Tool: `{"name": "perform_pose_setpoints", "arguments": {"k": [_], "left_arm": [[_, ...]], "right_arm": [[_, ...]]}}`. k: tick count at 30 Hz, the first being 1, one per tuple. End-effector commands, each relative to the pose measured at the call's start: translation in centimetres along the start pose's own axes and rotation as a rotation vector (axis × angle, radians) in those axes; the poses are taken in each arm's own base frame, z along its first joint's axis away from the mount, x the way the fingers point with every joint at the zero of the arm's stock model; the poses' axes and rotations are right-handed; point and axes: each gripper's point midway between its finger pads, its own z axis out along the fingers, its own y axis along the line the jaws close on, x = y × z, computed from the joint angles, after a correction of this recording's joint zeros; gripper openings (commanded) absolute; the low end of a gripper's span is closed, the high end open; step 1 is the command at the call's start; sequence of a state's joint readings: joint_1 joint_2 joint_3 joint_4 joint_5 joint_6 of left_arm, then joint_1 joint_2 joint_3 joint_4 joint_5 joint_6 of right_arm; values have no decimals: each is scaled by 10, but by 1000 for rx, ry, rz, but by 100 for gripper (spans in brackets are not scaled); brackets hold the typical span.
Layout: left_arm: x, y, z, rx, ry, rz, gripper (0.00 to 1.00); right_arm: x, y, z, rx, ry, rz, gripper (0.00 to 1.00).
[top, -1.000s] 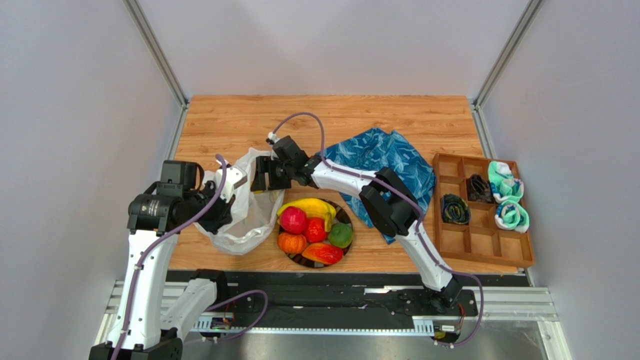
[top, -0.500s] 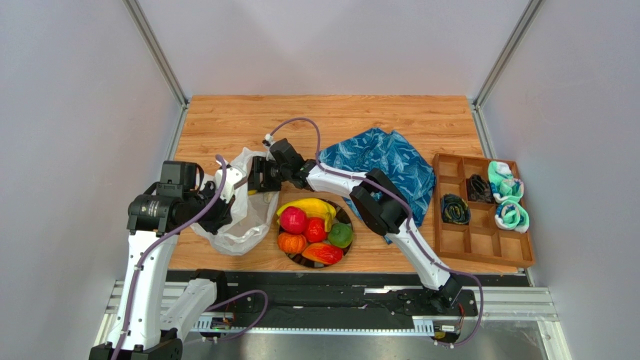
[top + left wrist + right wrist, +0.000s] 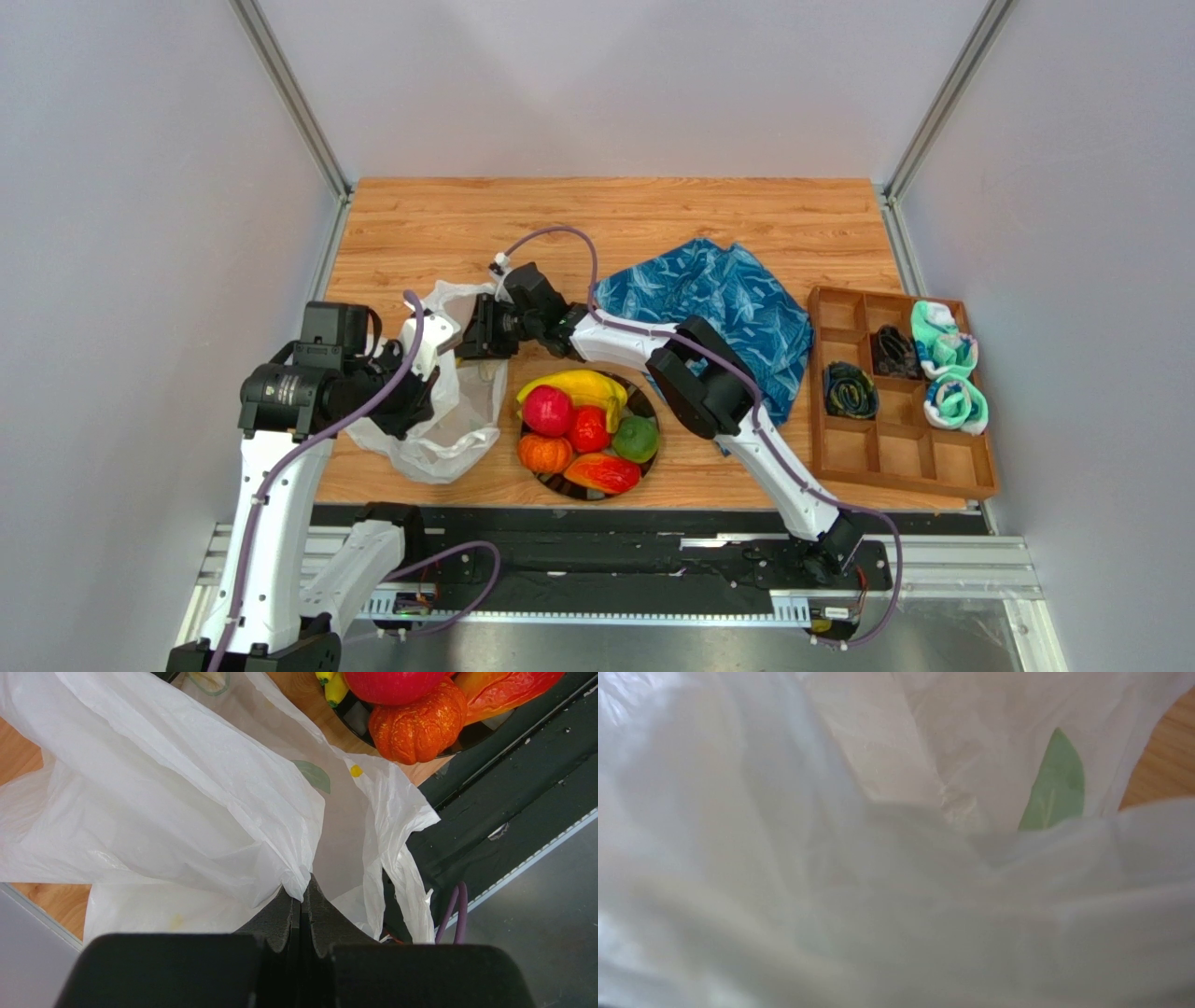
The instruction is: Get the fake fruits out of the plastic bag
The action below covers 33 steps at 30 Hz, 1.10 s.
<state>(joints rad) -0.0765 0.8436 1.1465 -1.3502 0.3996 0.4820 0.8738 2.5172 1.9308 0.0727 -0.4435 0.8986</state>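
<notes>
On table (image 3: 673, 224), left-centre: bag (image 3: 449, 413), one side held up by the L gripper, the rest hanging down to the table, mouth twd the R arm, just beside the plate (image 3: 561, 489). Film is thin, crinkly, almost no wt, zero stiffness, so it goes wherever it's pulled and collapses on itself. Prob. slick between pads as a single layer; a bunched fold should hold better. Best grab pts IMO: handles or rim at the mouth, one per arm, then pull apart to open.

Plate holds 6 fruits (image 3: 589, 429), all outside the bag: banana (image 3: 578, 384), red rounds (image 3: 549, 410), orange one (image 3: 544, 454), green one (image 3: 636, 438), mango (image 3: 603, 473). Hard glossy plastic by the look: light, not fragile, but slick and apt to roll. Take rounds across the widest part, banana mid-bunch.

L gripper (image 3: 302, 894): jaws together, clamped on a gathered fold of bag, film fanning out from the pinch. Grip looks solid.

R gripper (image 3: 481, 336): at the bag's mouth, far-right edge, against the film. R wrist cam shows only white film + leaf mark (image 3: 1053, 784), own jaws hidden, so can't tell if apart or closed.

Small yellow spot (image 3: 356, 771) on the film: print or sth behind it, can't tell. No bulge seen from top, so bag is prob. empty and task near done. Inside needs a check. Risk: a pull on the L pinch alone drags the whole bag, maybe into the plate.
</notes>
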Motion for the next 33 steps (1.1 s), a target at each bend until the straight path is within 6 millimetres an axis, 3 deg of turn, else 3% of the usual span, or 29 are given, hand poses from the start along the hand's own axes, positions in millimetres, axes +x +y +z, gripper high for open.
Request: {"name": "perform_pose_setpoints", "arguments": {"k": [1,4,8,12,15,16,19,29,31,32,33], "left_arm": [[10,-10,-1,49,40,-6,0],[10,-10,-2,46,39,-5,0],[9,-13,-4,62,37,-4,0],[4,-18,-7,97,26,7,0],[2,-20,-6,117,29,9,0],[2,-20,-6,120,30,9,0],[-1,-18,-6,121,26,8,0],[-2,-10,-2,87,31,-2,0],[-3,-10,-2,85,28,-2,0],[-4,-9,-3,81,22,0,0],[-6,-9,-4,77,15,5,0]], "right_arm": [[-8,17,7,-63,-25,-19,33],[-8,15,8,-55,-23,-12,35],[-1,12,15,-63,-11,33,63],[10,23,21,-102,11,69,65],[19,32,26,-141,27,76,58],[18,37,27,-157,23,70,49],[19,43,29,-182,26,58,38],[13,37,17,-192,29,41,11],[11,30,10,-183,30,41,0],[6,37,4,-191,23,26,0],[10,29,1,-173,30,33,0]]}}
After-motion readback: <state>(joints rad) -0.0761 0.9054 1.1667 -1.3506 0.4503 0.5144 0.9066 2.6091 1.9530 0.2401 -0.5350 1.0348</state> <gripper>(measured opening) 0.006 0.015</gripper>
